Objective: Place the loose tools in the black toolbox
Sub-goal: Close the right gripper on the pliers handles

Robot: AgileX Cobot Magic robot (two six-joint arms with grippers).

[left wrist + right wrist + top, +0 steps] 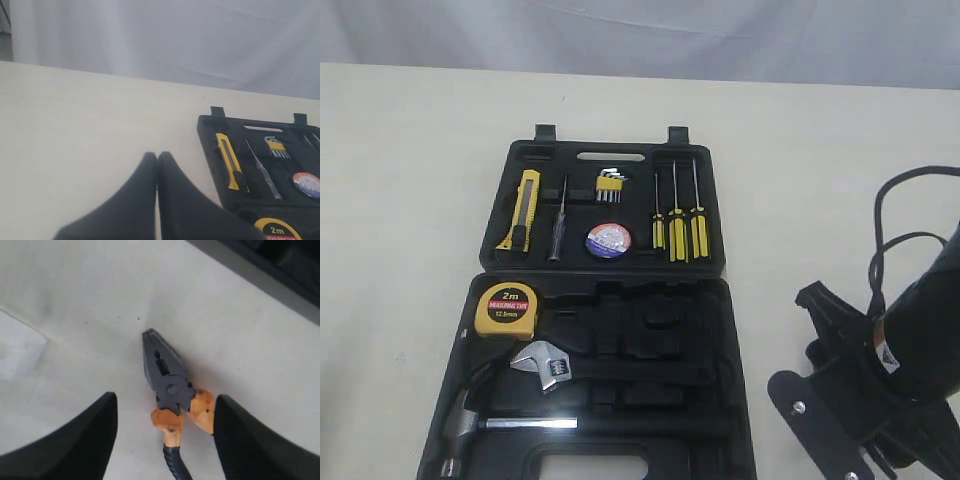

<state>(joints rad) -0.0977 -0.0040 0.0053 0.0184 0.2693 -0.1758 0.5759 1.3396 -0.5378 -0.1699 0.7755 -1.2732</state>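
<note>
The black toolbox (715,250) lies open on the table. Its far half holds the yellow-black utility knife (523,210) and the small tape roll (608,240). The yellow tape measure (507,310) sits in the near half. The pliers (167,382) lie flat on the table beside the case, their orange-black handles between the fingers of my open right gripper (165,396), untouched. The exterior view does not show the pliers. My left gripper (157,156) is shut and empty over bare table, left of the toolbox (210,130) and the knife (228,160).
A steel hammer (470,425) and a silver wrench (548,365) rest in the near half. Yellow-handled screwdrivers (678,230) and hex keys (610,186) fill the far half. My right arm (910,340) with its cable stands right of the case.
</note>
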